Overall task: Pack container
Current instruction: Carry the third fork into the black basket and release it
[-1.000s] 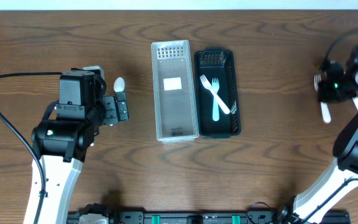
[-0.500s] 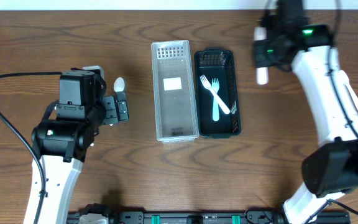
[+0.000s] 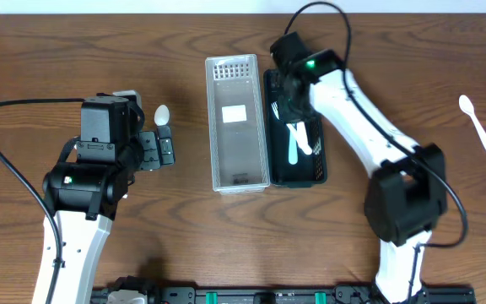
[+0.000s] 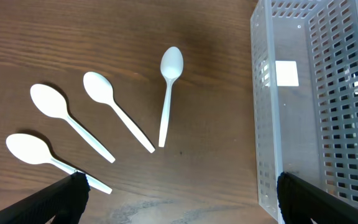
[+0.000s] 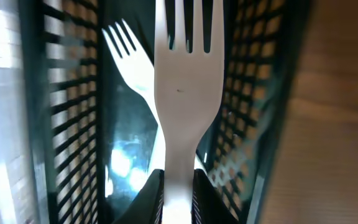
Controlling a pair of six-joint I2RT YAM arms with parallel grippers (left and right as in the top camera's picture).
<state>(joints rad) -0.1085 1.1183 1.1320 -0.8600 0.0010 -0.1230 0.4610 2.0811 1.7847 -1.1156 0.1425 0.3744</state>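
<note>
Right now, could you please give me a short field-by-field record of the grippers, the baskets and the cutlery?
Left gripper: open, above four white plastic spoons lying on the table
Right gripper: shut on a white plastic fork, over the black basket
Black basket contents: at least one other fork
Clear basket: no cutlery inside
Lone spoon: on the table, far right of the overhead view
</note>
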